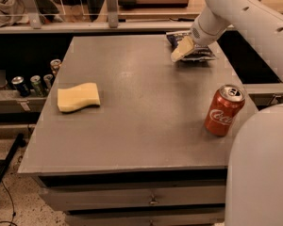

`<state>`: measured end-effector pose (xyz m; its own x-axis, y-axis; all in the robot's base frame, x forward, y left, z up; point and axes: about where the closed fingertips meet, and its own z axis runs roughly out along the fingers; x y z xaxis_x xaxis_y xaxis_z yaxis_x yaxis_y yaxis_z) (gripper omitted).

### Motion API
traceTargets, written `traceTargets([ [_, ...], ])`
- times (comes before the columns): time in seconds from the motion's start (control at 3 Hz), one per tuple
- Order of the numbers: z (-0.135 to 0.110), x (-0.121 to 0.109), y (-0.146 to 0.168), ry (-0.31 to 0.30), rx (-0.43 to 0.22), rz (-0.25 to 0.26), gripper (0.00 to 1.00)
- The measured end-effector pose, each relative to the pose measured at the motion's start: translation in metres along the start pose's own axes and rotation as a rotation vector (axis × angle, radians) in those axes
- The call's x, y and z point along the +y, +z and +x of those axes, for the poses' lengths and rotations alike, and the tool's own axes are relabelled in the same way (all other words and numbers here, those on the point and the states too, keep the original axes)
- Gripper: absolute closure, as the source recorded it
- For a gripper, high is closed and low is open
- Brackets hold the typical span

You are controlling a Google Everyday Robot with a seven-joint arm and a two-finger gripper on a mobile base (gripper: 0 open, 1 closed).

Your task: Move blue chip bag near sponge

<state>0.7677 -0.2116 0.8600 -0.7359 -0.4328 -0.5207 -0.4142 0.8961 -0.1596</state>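
Observation:
The blue chip bag (pixel 201 55) lies flat at the far right corner of the grey table (pixel 146 126). It is dark navy and partly covered by my arm. My gripper (pixel 181 51) is cream-coloured and reaches down onto the bag's left side. The sponge (pixel 78 97) is a pale yellow wavy block lying near the table's left edge, far from the bag and the gripper.
A red Coca-Cola can (pixel 224 110) stands upright near the table's right edge. My white arm (pixel 259 164) fills the lower right foreground. Several drink cans (pixel 35 81) sit on a low shelf left of the table. A shelf runs behind the table.

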Motion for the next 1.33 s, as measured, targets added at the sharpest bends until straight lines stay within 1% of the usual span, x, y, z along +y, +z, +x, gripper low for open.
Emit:
traceTargets([
  [0.33,0.004,-0.005,0.01,0.03,0.009,0.002,0.4],
  [0.67,0.005,-0.008,0.013,0.041,0.008,0.002,0.62],
  [1.0,0.001,-0.009,0.006,0.028,-0.012,0.001,0.86],
  [1.33,-0.006,-0.007,-0.01,-0.02,-0.049,-0.008,1.0],
])
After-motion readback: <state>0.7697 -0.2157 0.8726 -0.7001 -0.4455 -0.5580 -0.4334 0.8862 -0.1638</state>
